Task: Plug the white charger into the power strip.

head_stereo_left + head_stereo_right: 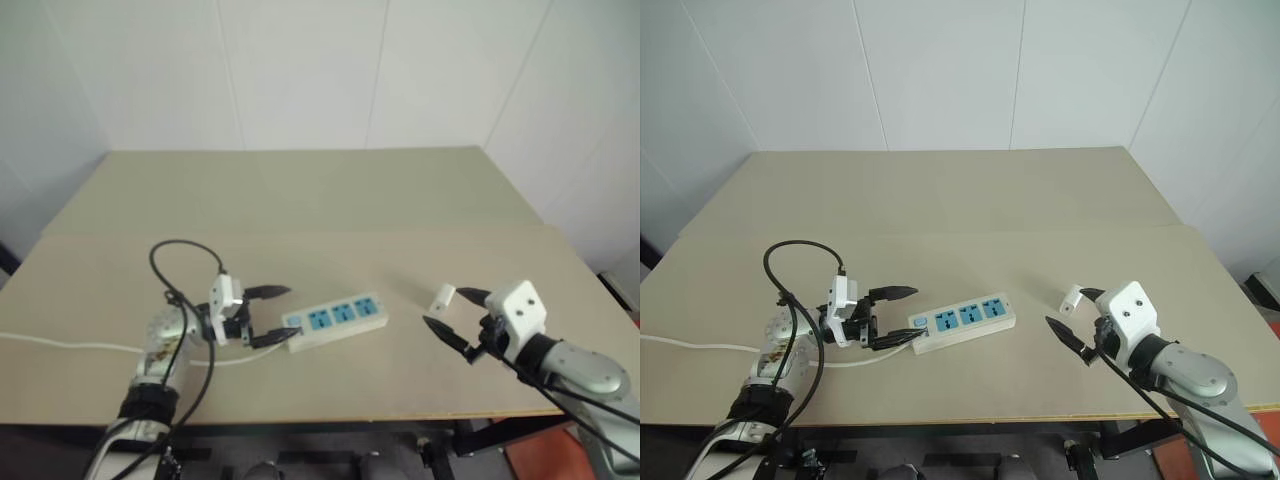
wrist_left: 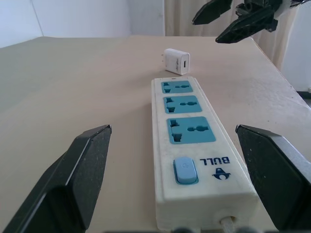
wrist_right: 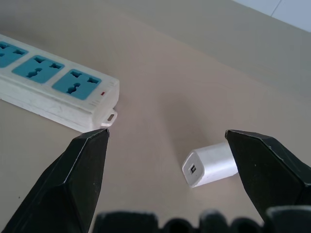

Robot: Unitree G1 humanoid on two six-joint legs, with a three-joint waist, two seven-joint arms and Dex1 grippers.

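Charger unplugged, both grippers spread.
The white charger (image 1: 443, 296) lies beside the right gripper (image 1: 450, 311); left gripper (image 1: 278, 315) straddles the power strip (image 1: 336, 320) near the table's (image 1: 320, 200) front edge.

The surface (image 1: 300, 190) is a pale beige top made of two boards, with a straight seam running across between them. Behind it stands a white wall (image 1: 300, 70) with thin vertical joints. An orange patch of floor (image 1: 545, 460) shows at the near right corner.
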